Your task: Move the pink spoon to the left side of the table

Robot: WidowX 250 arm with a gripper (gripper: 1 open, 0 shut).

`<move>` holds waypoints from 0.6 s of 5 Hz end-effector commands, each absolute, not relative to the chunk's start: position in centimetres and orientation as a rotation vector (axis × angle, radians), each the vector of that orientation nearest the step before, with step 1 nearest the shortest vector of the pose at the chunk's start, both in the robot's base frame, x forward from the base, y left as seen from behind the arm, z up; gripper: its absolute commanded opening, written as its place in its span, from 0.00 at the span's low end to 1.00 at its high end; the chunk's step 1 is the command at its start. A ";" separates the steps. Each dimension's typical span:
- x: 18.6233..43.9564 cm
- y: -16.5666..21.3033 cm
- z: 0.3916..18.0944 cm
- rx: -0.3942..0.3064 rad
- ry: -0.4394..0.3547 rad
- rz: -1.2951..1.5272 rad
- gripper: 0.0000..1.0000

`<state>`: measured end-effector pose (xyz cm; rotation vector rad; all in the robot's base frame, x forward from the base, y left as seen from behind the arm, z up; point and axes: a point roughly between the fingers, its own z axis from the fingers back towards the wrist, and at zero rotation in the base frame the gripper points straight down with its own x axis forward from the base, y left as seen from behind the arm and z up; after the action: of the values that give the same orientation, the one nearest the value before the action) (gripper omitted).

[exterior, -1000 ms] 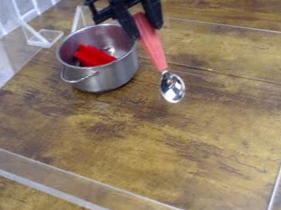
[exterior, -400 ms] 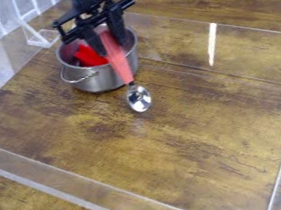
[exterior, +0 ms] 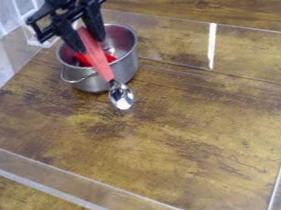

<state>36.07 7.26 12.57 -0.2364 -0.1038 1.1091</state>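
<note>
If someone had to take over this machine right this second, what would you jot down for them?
Gripper: shut on the spoon's pink handle, pointing steeply down.
Spoon: hanging from the gripper, metal bowl lowest, in front of the steel pot that holds a red thing. Whether the bowl touches the table is unclear.
Done: spoon picked up.
Left: carry it to the table's left side, set it down, let go.

Clearance: one obstacle, upper left.

Steel pot [exterior: 96,62] stands upper left on the table [exterior: 177,141], directly under the gripper [exterior: 86,27]; the hanging pink spoon [exterior: 104,62] crosses its front wall. Clear acrylic panels [exterior: 62,186] rise along the edges. Centre, right and near tabletop lie bare and passable.
</note>
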 end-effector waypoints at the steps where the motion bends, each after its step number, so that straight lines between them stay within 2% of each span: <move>1: 35.1 8.4 14.3 -0.236 -0.191 1.140 0.00; 3: 34.3 7.5 13.1 -0.202 -0.171 1.144 0.00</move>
<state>34.34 7.80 10.14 -0.1764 -0.0761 1.1641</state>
